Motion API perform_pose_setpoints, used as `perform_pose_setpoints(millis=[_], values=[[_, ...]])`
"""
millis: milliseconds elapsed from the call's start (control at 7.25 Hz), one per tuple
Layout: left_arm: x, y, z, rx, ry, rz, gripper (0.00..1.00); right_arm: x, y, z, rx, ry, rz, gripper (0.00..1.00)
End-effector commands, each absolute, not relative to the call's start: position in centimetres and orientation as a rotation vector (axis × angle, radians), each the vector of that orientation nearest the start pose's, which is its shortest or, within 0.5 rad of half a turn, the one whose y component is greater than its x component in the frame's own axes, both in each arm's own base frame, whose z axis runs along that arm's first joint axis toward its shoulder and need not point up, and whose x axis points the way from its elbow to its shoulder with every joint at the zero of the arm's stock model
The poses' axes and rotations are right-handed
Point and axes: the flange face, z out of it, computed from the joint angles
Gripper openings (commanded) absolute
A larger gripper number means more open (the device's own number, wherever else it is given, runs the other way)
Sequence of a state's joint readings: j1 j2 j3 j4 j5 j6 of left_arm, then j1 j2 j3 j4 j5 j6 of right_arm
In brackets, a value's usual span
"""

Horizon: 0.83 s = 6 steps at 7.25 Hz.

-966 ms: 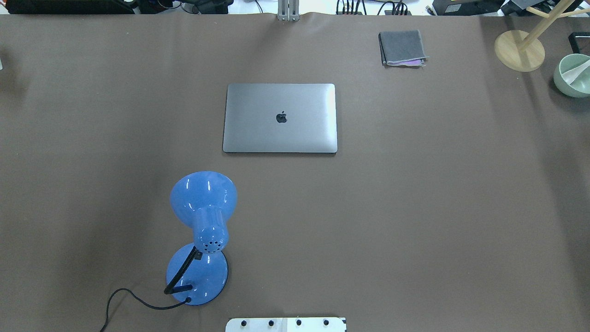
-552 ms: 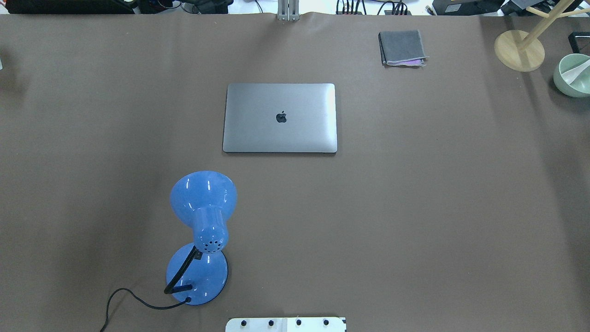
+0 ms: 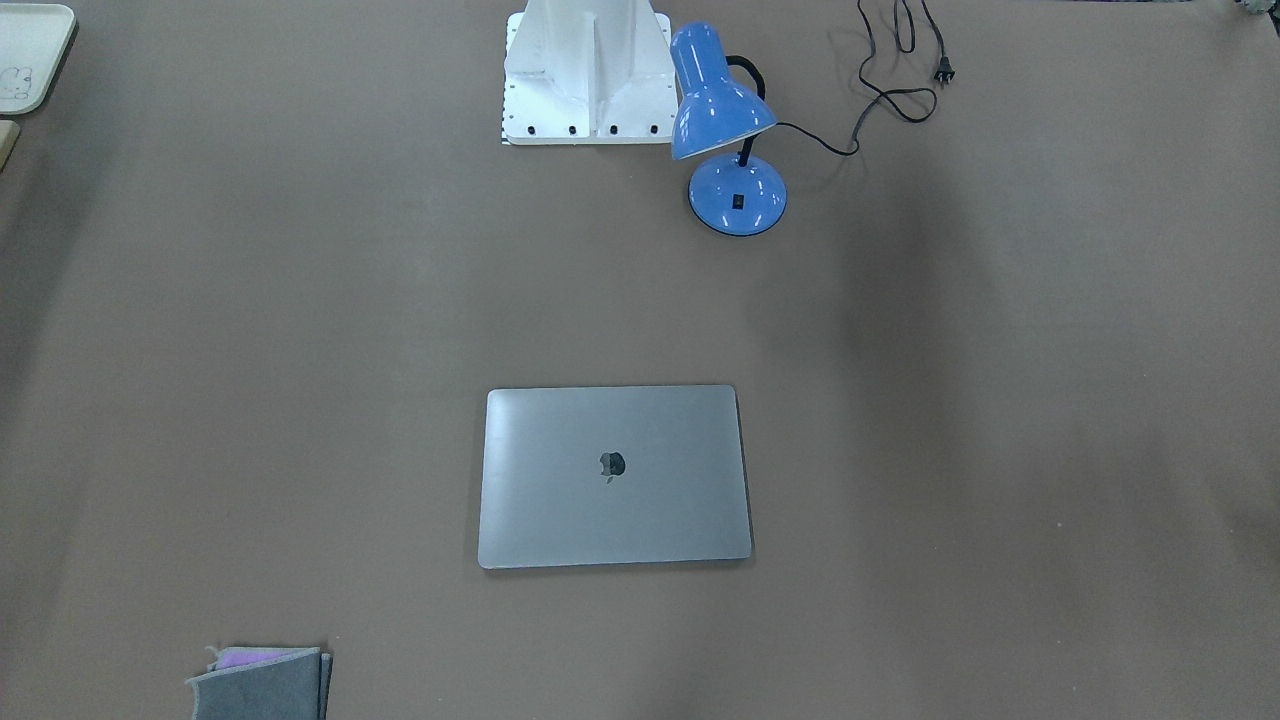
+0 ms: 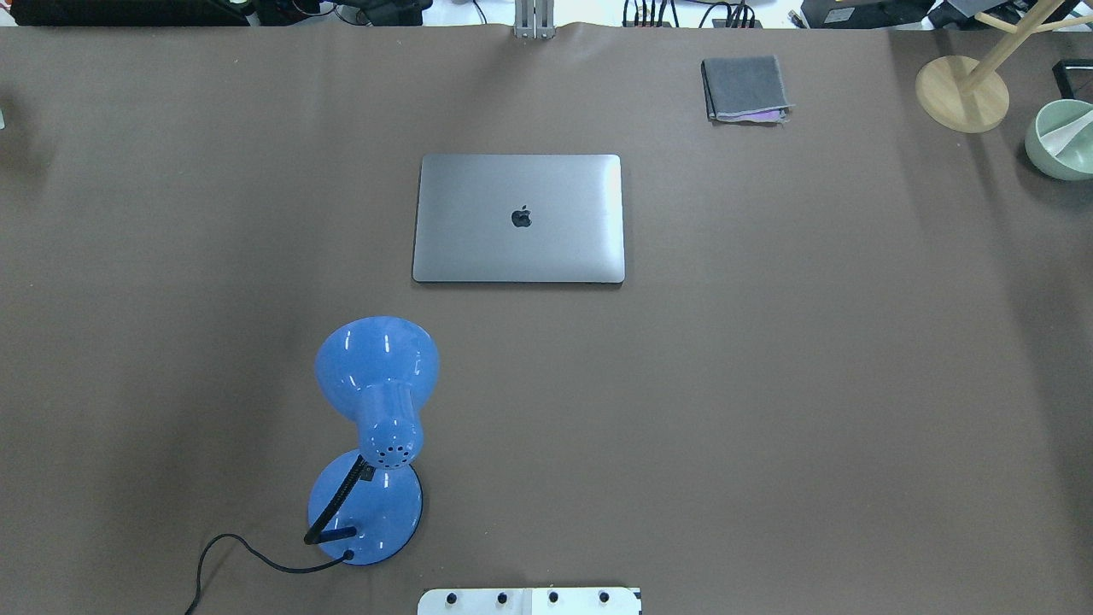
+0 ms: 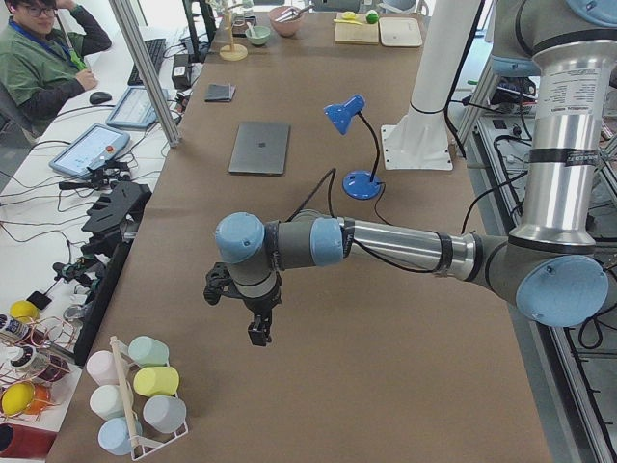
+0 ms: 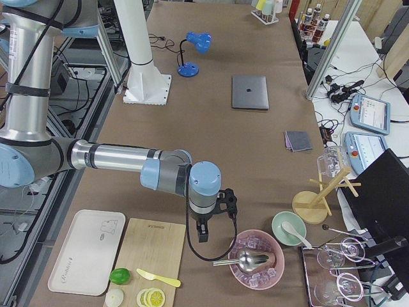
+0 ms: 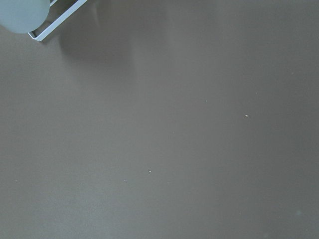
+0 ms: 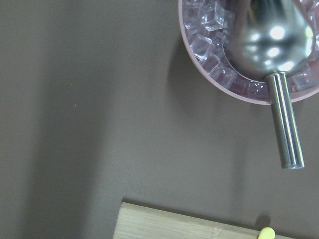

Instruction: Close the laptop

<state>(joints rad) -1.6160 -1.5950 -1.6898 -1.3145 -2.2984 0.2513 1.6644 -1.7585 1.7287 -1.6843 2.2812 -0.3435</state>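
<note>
The silver-grey laptop [image 4: 518,218] lies flat in the middle of the table with its lid down and the dark apple logo facing up. It also shows in the front-facing view [image 3: 613,475] and in both side views [image 5: 260,147] [image 6: 250,91]. My left gripper [image 5: 258,333] hangs over the table's left end, far from the laptop. My right gripper [image 6: 203,235] hangs over the right end, beside a pink bowl. Both show only in the side views, so I cannot tell whether they are open or shut.
A blue desk lamp [image 4: 376,427] with a black cord stands near the robot's base. A grey felt pouch [image 4: 745,88], a wooden stand [image 4: 962,92] and a green bowl [image 4: 1059,141] sit at the far right. A cup rack [image 5: 135,391] and an ice bowl [image 6: 255,259] flank the ends.
</note>
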Motion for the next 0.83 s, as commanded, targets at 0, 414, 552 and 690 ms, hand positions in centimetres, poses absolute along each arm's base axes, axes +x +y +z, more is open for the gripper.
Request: perform_pose_setpoints(millis=[0,414,552,690], values=[[-8.88,-48.67,61.45,0.024,0.732,0.165,0.98,10.51,-39.05,68.76,0.009,-0.729,-0.192,1.0],[-8.87,-48.47,61.66,0.022,0.732,0.165,0.98,10.48,-38.72,69.31,-0.002,-0.731,-0.188,1.0],[-8.88,-48.52,61.6,0.027,0.731,0.167,0.98,10.41,-38.7,69.45,-0.006,-0.732,-0.188,1.0],[-8.88,-48.52,61.6,0.027,0.731,0.167,0.98,10.41,-38.68,69.53,-0.007,-0.732,-0.188,1.0]])
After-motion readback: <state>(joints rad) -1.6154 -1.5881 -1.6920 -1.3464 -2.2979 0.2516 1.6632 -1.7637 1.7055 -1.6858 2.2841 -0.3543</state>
